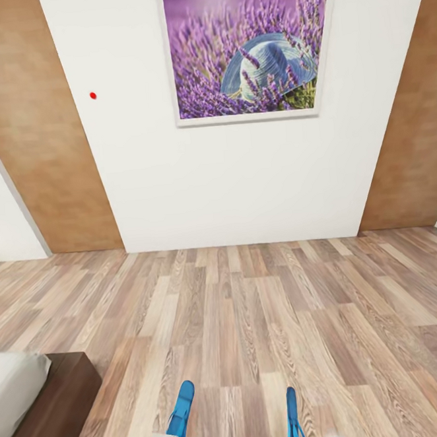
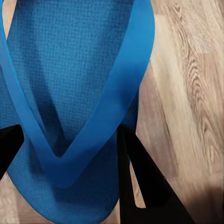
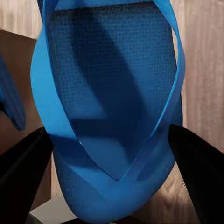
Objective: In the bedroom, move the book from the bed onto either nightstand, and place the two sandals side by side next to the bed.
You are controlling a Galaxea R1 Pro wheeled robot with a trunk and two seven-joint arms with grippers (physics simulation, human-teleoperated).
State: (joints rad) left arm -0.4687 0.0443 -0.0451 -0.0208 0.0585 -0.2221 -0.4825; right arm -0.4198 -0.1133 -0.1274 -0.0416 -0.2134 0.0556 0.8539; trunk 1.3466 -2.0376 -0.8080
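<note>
Nearest the camera, each gripper (image 2: pixel 70 149) (image 3: pixel 112 154) clasps a blue sandal (image 2: pixel 70 70) (image 3: pixel 112 93) by its toe end, both held above the plank floor (image 1: pixel 254 321) right of the bed (image 1: pixel 36 407); thin and likely floppy (and light), they are best gripped across the sole.

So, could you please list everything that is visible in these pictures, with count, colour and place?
sandals: two, bright blue, one in the left gripper and one in the right gripper, at the bottom of the head view
bed: one, pale mattress on dark brown frame, lower left corner
floor: one, grey-brown wood planks, across the lower half
wall: one, white, straight ahead
wood panels: two, light brown, either side of the wall
picture: one, purple flowers with a blue hat, high on the wall
red dot: one, on the wall left of the picture
left gripper: black fingers either side of its sandal
right gripper: black fingers either side of its sandal
</note>
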